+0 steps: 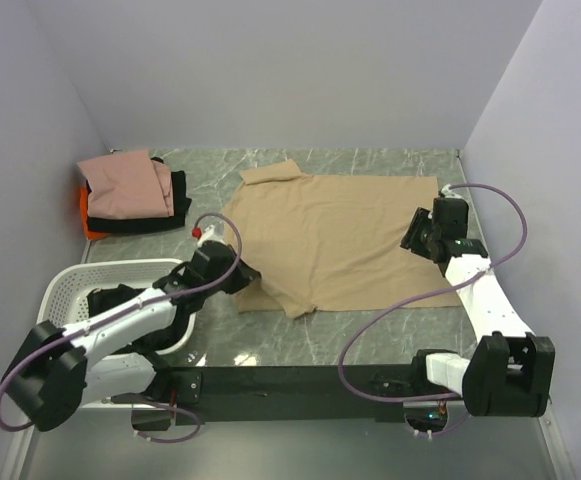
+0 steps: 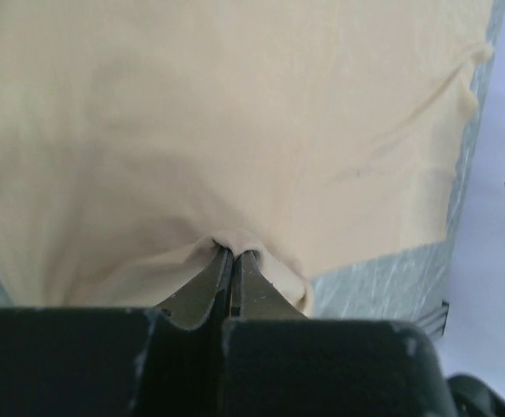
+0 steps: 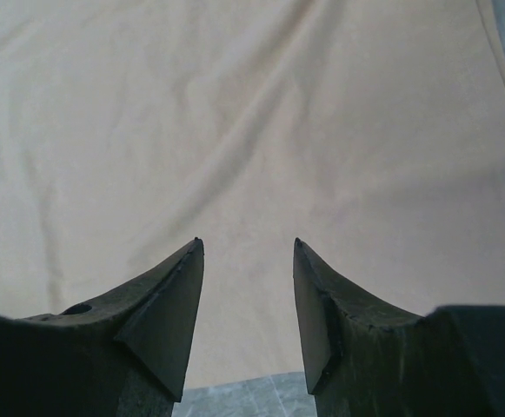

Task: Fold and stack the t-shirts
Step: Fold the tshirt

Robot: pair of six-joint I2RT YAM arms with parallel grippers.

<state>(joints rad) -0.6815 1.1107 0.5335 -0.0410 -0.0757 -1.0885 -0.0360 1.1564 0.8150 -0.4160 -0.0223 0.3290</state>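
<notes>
A tan t-shirt [image 1: 340,235] lies spread flat in the middle of the table. My left gripper [image 1: 245,275] is shut on a pinch of its near-left edge, and the cloth [image 2: 235,113] bunches up around the closed gripper tips [image 2: 232,252]. My right gripper [image 1: 415,238] hovers open over the shirt's right side. In the right wrist view mostly the tan cloth [image 3: 235,113] shows between the spread fingers of the gripper [image 3: 245,245]. A folded pink t-shirt [image 1: 125,185] tops a pile at the back left, with a black one [image 1: 178,190] and an orange one [image 1: 92,222] under it.
A white perforated basket [image 1: 70,285] stands at the near left beside the left arm, with something dark inside. Grey marble table [image 1: 370,335] shows in front of the shirt. Walls close in the left, back and right sides.
</notes>
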